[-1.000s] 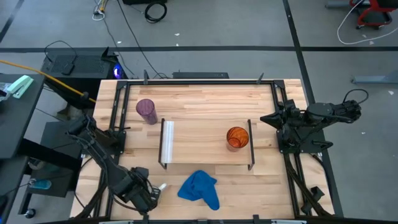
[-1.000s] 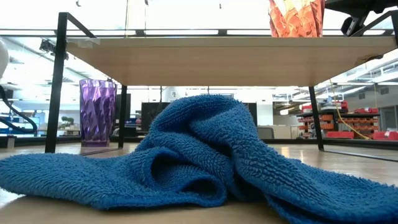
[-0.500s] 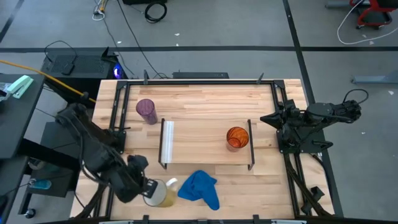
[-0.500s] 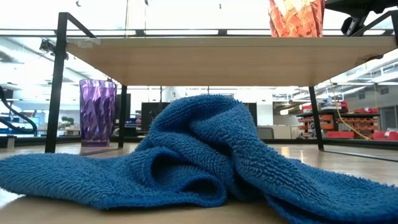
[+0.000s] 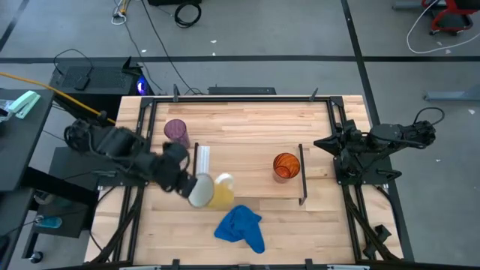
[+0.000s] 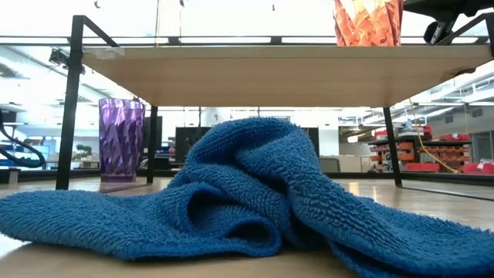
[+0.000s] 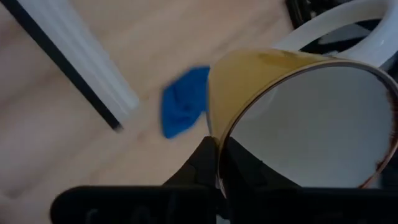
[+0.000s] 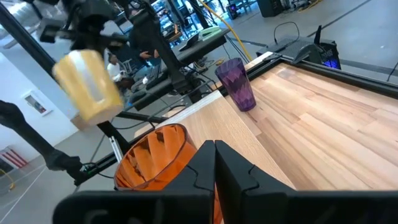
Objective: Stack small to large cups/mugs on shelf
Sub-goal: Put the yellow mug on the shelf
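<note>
Left gripper [image 5: 187,187]: left of centre, high view; clamped on mug rim.
Mug [image 5: 212,190]: yellowish outside, white inside, at shelf's [image 5: 247,169] lower-left edge.
Purple cup [image 5: 177,133]: upper left, on table.
Cloth [image 5: 241,228]: lower centre.
Orange cup [image 5: 286,166]: on shelf, right end.
Right gripper [image 5: 318,143]: right edge, fingers together, empty.

From my table-level camera, a crumpled blue cloth [image 6: 255,201] fills the foreground on the wooden tabletop [image 6: 417,193]. Above it spans the shelf [image 6: 285,71], a light-wood board on thin black legs. An orange cup [image 6: 368,22] stands on the shelf near its right end. A purple cup [image 6: 120,139] sits on the tabletop behind the shelf's left legs, upright.
</note>
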Controlling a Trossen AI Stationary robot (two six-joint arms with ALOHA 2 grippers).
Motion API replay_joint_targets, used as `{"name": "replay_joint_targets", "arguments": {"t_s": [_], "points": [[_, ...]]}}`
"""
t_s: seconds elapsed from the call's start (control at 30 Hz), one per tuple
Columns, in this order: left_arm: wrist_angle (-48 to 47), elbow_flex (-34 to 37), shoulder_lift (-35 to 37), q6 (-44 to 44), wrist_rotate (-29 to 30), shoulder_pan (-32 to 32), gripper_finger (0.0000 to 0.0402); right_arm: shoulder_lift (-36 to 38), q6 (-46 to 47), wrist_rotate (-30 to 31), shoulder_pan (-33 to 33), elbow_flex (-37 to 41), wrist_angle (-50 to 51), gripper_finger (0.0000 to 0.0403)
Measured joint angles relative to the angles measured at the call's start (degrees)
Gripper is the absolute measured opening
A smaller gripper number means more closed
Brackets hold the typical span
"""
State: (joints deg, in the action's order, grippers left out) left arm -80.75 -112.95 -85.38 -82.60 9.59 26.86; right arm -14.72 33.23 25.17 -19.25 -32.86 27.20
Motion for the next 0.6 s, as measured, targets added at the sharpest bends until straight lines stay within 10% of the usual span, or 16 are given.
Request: {"name": "replay_joint_targets", "arguments": {"t_s": [0.6], "points": [[-7.3, -0.8, -8.9, 36.4, -11.9, -22.3, 0.0014, 0.0, 0.0, 0.0, 0.0, 0.0, 0.0, 0.001]]}}
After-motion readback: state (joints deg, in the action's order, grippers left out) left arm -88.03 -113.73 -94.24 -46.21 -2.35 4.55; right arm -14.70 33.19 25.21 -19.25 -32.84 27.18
